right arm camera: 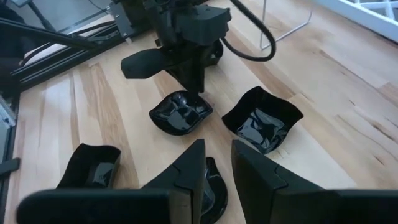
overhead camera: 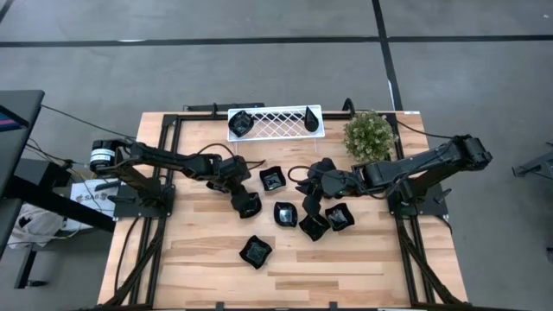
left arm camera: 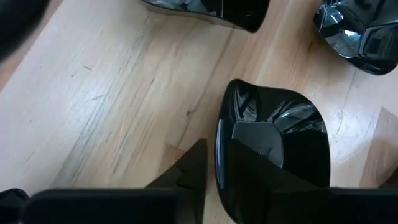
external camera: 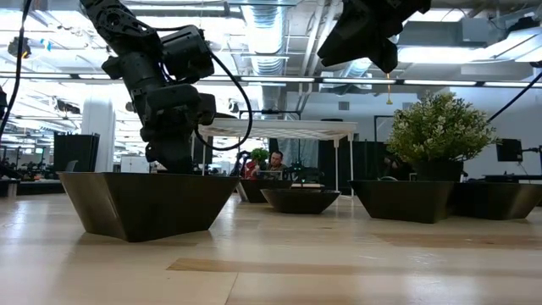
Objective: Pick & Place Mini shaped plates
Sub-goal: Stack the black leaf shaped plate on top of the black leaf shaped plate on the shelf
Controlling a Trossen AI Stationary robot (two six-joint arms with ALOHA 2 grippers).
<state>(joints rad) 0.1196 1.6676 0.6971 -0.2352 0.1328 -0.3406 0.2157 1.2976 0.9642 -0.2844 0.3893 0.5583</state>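
Here the left claw (overhead camera: 244, 200) straddles the rim of a mini shaped plate (overhead camera: 250, 206) on the bench (overhead camera: 199, 259), the right claw (overhead camera: 309, 192) stands slightly apart above other plates (overhead camera: 314, 226), no readable writing.

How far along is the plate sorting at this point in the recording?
Done: two black plates sit in the white lattice tray, a squarish one and a teardrop one. In hand: the left end effector is down at a plate, one finger inside its rim; the right end effector hovers over the cluster. Left: at least five more plates lie on the table.
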